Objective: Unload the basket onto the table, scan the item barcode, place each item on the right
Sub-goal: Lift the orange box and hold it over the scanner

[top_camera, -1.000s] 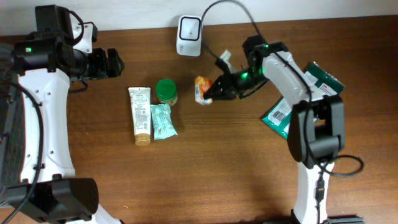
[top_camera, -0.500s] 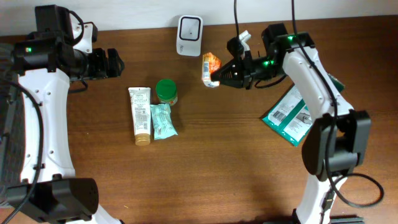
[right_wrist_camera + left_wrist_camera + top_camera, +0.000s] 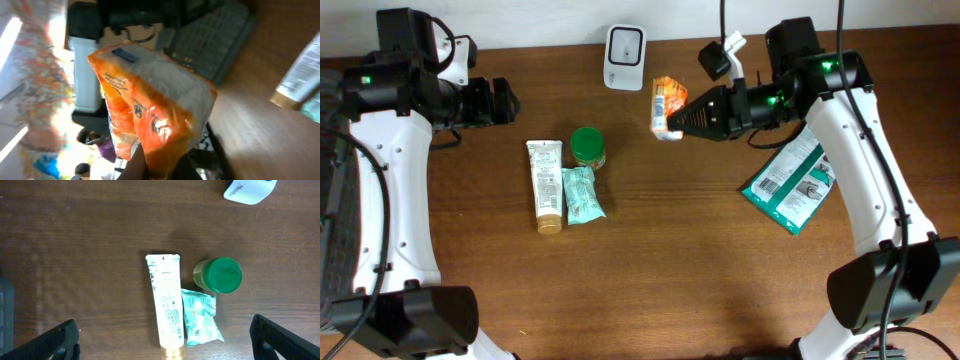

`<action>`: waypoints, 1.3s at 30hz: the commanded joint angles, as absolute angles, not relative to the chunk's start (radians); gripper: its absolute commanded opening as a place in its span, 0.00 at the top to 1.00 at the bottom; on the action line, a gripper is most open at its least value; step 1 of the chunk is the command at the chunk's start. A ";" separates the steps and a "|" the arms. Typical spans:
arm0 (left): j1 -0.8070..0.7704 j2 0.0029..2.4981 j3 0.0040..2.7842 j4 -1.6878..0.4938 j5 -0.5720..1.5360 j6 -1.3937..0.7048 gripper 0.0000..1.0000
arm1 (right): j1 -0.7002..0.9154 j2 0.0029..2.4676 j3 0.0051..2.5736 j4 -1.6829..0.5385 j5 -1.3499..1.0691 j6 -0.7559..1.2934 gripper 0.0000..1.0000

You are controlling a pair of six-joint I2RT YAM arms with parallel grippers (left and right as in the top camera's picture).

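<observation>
Packet [image 3: 667, 105], orange, had risen off the worktop [image 3: 650, 250] within 1 second and now hung near the white scanner [image 3: 624, 44], to its right, pinched in the right pincer [image 3: 680, 122], which was clamped narrow on its lower end. Pickup looked done; presenting the code remained. Left pincer [image 3: 507, 100] gaped wide, holding nothing. No barcode on the orange packet showed in any view, and the right wrist picture was blurred, its fingertips cut off.

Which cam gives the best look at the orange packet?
Right wrist: the orange packet fills the frame, print visible. Overhead shows it small, pinched by the right gripper near the white scanner. Left wrist doesn't show it.
</observation>
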State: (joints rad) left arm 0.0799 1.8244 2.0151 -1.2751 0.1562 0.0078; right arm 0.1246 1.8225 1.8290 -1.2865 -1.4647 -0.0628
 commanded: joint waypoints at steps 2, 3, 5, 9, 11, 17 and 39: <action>0.084 1.820 2.030 -1.273 0.156 0.020 0.01 | 0.157 1.808 1.846 -1.283 -1.295 -0.073 0.96; 0.084 1.820 2.030 -1.273 0.156 0.020 0.01 | 0.162 1.808 1.846 -1.271 -1.246 -0.069 0.96; 0.084 1.820 2.030 -1.273 0.156 0.020 0.01 | 0.177 1.808 1.846 -1.205 -1.097 0.020 0.96; 0.084 1.820 2.030 -1.273 0.156 0.020 0.01 | 0.248 1.822 1.905 -1.074 -0.635 0.228 0.96; 0.084 1.820 2.030 -1.273 0.156 0.020 0.01 | 0.282 1.852 1.988 -1.081 -0.490 0.236 0.96; 0.084 1.820 2.030 -1.273 0.156 0.020 0.01 | 0.383 2.065 2.378 -1.068 -0.028 0.161 0.96; 0.084 1.820 2.030 -1.273 0.156 0.020 0.01 | 0.439 2.546 2.429 -0.418 0.319 -0.522 0.96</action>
